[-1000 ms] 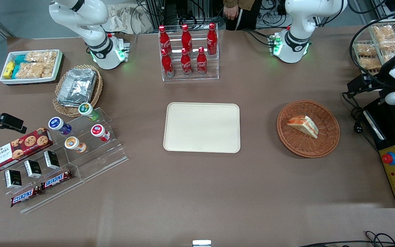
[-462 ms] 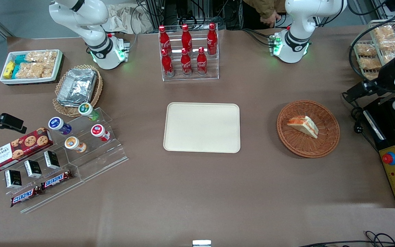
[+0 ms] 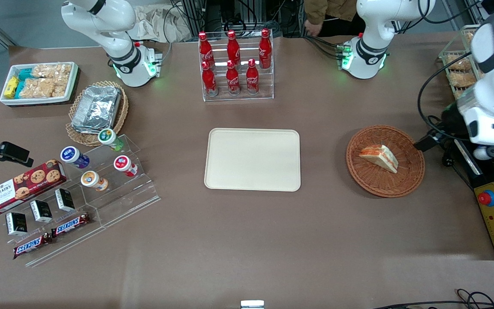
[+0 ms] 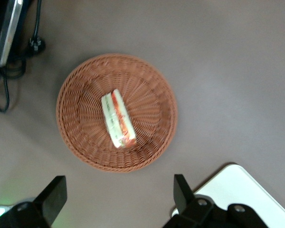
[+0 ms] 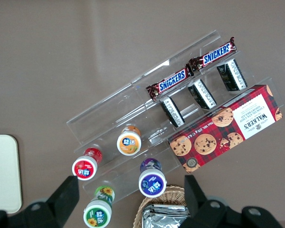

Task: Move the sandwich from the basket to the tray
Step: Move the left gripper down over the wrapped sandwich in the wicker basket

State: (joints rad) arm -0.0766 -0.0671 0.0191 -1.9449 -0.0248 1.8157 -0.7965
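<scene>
Front view, with supporting wrist views. The sandwich (image 3: 380, 157) lies on its side in the middle of the reddish-brown wicker basket (image 3: 410, 178), its orange-red filling edge facing twelve o'clock in the front view. The basket sits on the table (image 3: 247, 240) toward the working arm's end, at three o'clock from the cream tray (image 3: 252, 159) and well apart from it; the tray carries nothing. The left arm's gripper (image 4: 118, 199) hangs above the table near the basket rim, at about two o'clock from the basket as the front view shows it. In the left wrist view its two fingers (image 4: 54, 194) stand wide apart and hold nothing, with the sandwich (image 4: 118, 119) and basket (image 4: 85, 152) in sight between them and a corner of the tray (image 4: 237, 185) beside one finger.
</scene>
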